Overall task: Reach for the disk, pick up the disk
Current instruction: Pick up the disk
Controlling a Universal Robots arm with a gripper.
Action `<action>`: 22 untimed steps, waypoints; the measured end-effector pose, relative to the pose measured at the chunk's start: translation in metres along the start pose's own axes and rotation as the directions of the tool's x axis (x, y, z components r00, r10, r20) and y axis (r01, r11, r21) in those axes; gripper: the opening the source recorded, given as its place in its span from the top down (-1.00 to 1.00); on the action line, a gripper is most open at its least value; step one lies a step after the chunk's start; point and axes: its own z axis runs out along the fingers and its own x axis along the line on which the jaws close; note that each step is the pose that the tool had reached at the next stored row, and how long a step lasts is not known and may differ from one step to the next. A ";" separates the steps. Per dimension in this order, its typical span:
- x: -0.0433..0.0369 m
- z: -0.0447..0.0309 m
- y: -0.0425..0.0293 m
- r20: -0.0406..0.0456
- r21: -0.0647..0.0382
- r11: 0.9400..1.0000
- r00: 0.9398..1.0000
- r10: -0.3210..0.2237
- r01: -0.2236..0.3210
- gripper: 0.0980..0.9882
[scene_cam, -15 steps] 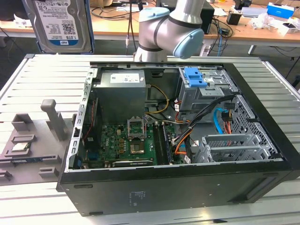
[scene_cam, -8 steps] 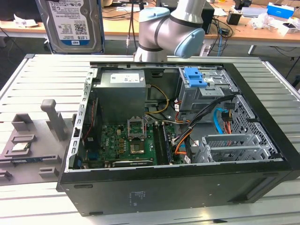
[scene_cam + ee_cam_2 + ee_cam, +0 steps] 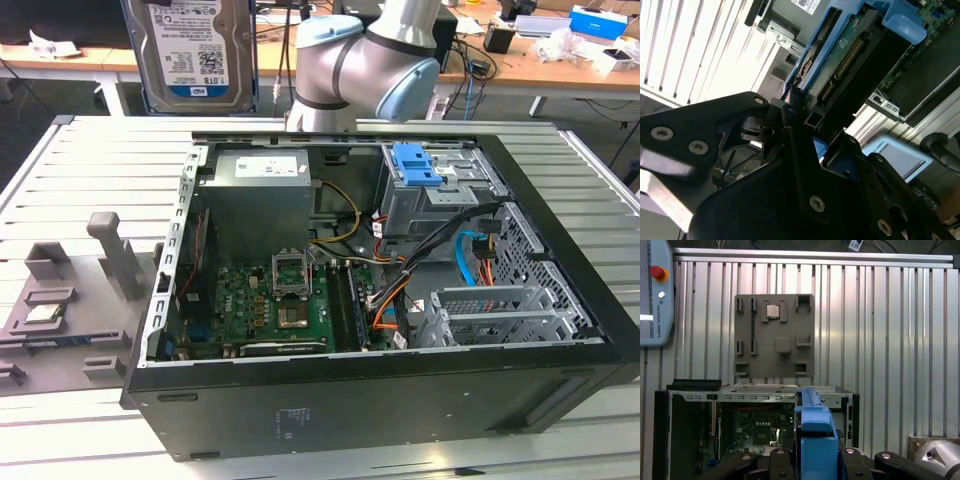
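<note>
**Desk:** Where is the disk [image 3: 193, 45]?

**Photographer:** Off the table [image 3: 100, 180] and in the air. In the exterior view it hangs upright at the top of the picture, on that view's left of the arm [image 3: 365, 60], with its white-and-blue label facing the camera.

**Desk:** And the gripper [image 3: 813, 456]?

**Photographer:** Clamped on the disk. In the first wrist view the black fingers [image 3: 860, 465] press in from both sides of the blue side bracket [image 3: 812, 437], with the jaws closed tight against it. The second wrist view shows the drive's green circuit board and connector edge running out from between them.

**Desk:** What lies under it?

**Photographer:** The open computer case [image 3: 400, 400] lies on its side on the slatted aluminium table, with the motherboard [image 3: 270, 310] and power supply [image 3: 258, 195] exposed. A small blue latch [image 3: 415, 165] sits on the grey drive cage [image 3: 430, 205] at the far side of the case.

**Desk:** Anything beside the case?

**Photographer:** A grey holder [image 3: 60, 300] with upright posts sits on the table, on the exterior view's left of the case, with a processor chip [image 3: 42, 313] seated in it. In the first wrist view a teach pendant [image 3: 652, 295] with a red button lies on the table beyond it.
</note>
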 end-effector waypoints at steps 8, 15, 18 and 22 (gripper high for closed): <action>-0.0001 -0.0002 -0.0274 0.000 -0.002 1.000 1.000 0.000 0.000 0.40; 0.0000 0.0093 -0.0447 0.000 -0.005 1.000 1.000 0.000 0.000 0.40; 0.0002 0.0142 -0.0513 0.000 -0.005 1.000 1.000 0.000 0.000 0.40; 0.0004 0.0187 -0.0623 0.000 -0.005 1.000 1.000 0.000 0.000 0.40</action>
